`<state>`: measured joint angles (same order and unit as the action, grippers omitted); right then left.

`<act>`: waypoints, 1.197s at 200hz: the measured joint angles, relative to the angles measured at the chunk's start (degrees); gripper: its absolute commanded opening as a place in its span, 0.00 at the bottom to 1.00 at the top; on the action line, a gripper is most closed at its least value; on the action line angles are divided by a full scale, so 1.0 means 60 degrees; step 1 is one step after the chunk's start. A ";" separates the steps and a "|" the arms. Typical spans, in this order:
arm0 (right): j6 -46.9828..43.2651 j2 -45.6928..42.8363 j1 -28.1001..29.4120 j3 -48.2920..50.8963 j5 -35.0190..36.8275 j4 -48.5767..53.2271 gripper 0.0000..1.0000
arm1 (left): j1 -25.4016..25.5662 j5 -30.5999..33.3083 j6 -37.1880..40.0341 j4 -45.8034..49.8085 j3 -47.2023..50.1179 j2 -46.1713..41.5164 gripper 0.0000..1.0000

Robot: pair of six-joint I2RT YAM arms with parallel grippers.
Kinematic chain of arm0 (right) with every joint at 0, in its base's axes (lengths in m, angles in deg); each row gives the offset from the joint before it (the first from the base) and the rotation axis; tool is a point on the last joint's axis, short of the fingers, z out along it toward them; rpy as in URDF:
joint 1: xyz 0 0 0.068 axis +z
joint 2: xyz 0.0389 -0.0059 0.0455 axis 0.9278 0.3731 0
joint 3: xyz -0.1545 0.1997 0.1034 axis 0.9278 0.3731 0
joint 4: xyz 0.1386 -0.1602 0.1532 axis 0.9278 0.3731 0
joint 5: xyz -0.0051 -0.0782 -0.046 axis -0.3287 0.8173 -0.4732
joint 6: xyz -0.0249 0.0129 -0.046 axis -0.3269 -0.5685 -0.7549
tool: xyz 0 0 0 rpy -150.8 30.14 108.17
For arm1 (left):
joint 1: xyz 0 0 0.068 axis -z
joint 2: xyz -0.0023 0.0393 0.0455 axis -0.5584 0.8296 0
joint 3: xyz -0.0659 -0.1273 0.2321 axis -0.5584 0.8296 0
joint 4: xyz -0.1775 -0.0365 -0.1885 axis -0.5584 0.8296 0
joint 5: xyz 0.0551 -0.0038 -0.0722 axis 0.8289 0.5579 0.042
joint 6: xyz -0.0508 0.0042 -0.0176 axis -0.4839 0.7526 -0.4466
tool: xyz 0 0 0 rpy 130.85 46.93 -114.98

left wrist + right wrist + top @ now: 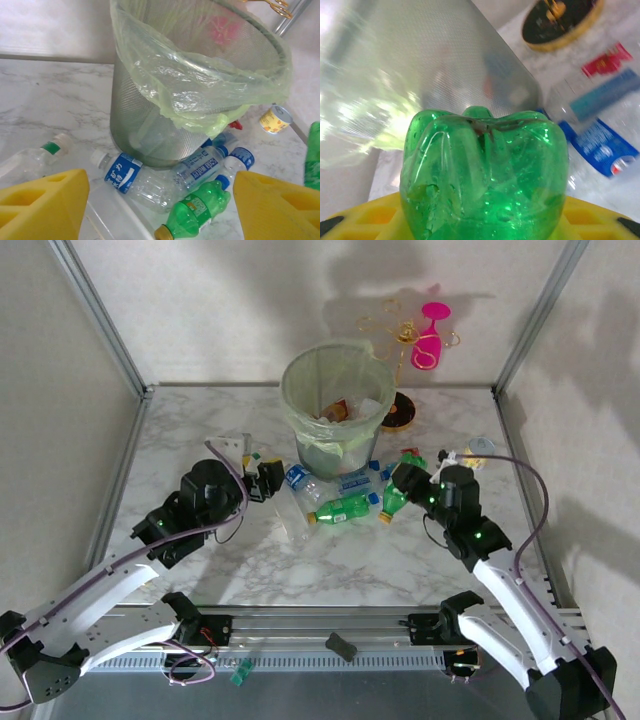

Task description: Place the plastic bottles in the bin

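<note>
Lobed glossy green bottle before mesh-walled bin, crinkled liner

a small white room with a marble table
the table top is white marble with thin grey lines. plain white walls stand at the back and on both sides. grey metal posts run up the corners. a metal rail lies along the near edge. soft shadows fall on the back wall.

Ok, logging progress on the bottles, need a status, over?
Left gripper open, empty, facing bin. Right gripper shut on green bottle, near bin wall. Loose bottles crowd bin's foot; mouth unobstructed.
</note>
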<state>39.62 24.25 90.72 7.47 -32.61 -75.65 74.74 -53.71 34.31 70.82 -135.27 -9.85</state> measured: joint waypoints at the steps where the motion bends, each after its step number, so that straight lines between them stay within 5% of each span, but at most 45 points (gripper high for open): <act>1: -0.0040 0.0047 0.0000 -0.0076 -0.0004 0.0011 0.47 | 0.0000 0.0022 0.0000 0.0000 0.0022 -0.0011 0.76; 112: -0.1679 0.4087 0.0047 -0.6590 -0.0718 0.0565 0.46 | 0.0029 0.0583 0.0175 -0.0280 0.0805 -0.0867 0.76; 192: -0.2535 0.8429 0.0073 -1.0983 -0.0729 0.1031 0.46 | 0.0331 0.0790 0.0255 -0.0430 0.0991 -0.1439 0.76; 239: -0.3508 1.1224 0.0867 -1.3493 0.0266 0.2565 0.46 | 0.0382 0.0852 0.0291 -0.0503 0.1045 -0.1490 0.76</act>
<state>18.57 91.59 95.93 -73.49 -31.01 -60.26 77.03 -48.60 36.06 67.81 -129.00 -18.79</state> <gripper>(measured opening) 0.511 0.762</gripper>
